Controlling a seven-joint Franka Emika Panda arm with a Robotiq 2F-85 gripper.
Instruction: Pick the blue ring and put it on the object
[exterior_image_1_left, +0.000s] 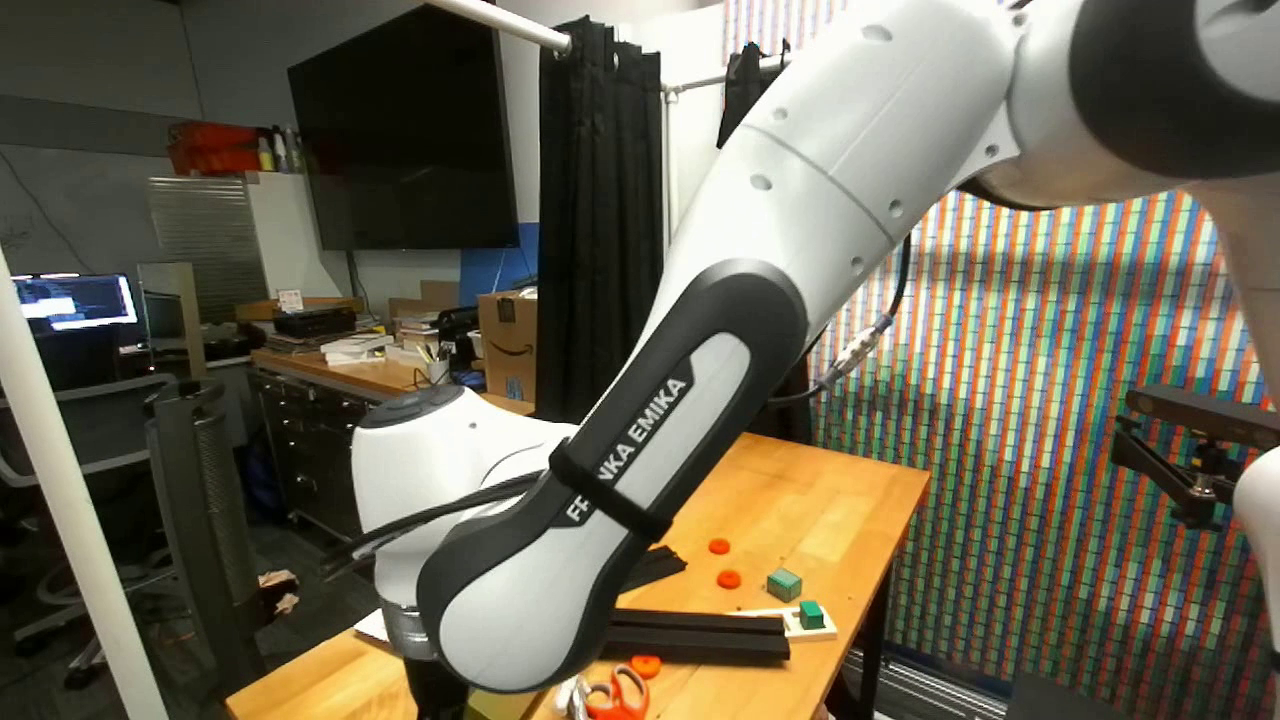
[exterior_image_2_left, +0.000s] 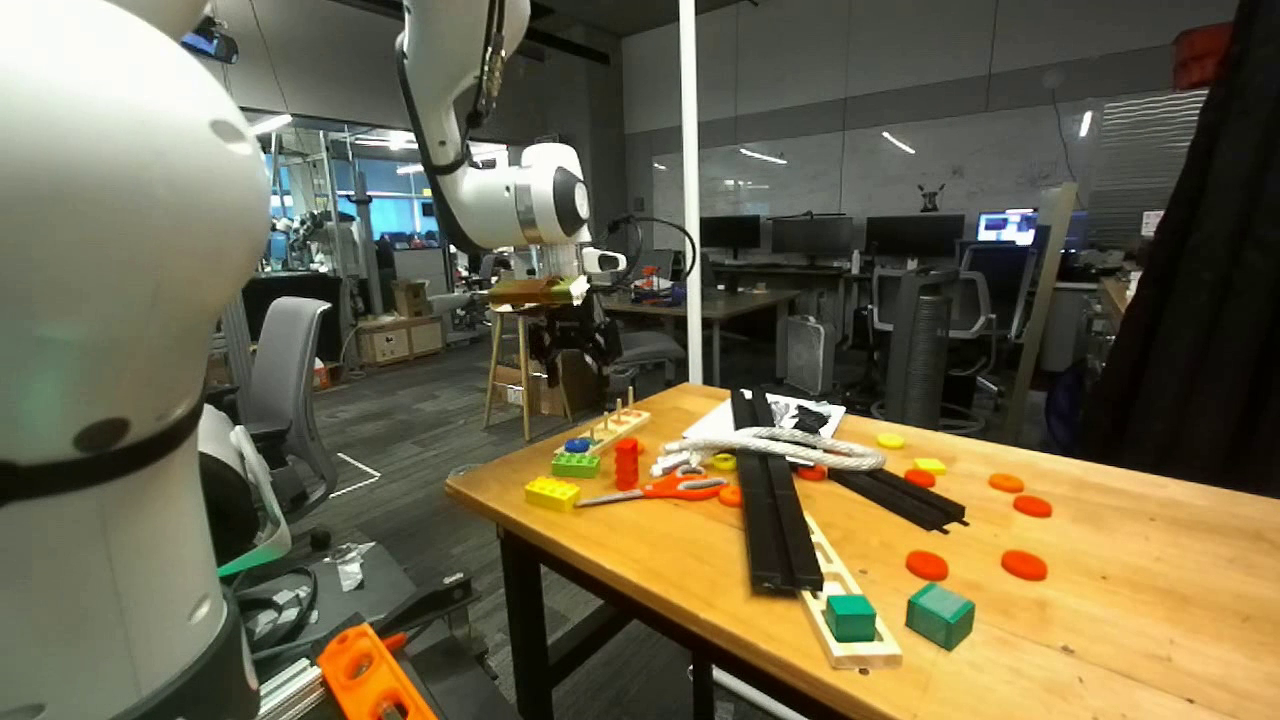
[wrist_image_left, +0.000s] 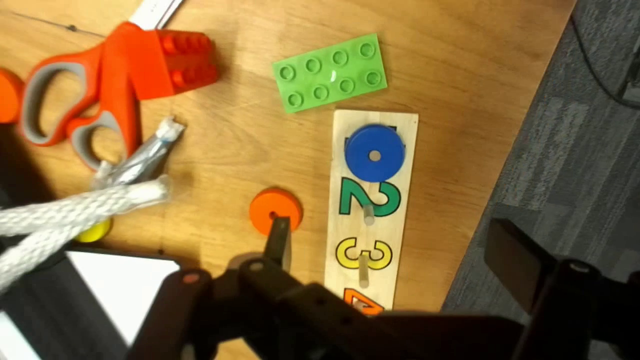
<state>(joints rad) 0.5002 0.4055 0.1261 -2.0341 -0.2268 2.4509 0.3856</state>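
One blue ring (wrist_image_left: 375, 142) sits right of upper centre in the wrist view, apparently threaded on the pegboard (wrist_image_left: 345, 225); the gripper (wrist_image_left: 391, 227) stands spread, empty, likely to leave it seated.

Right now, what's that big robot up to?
The robot arm holds its claw up off the table, open, with nothing in it. The blue ring sits at one end of the number board, and the claw isn't touching it. So putting the ring there looks done, I think.
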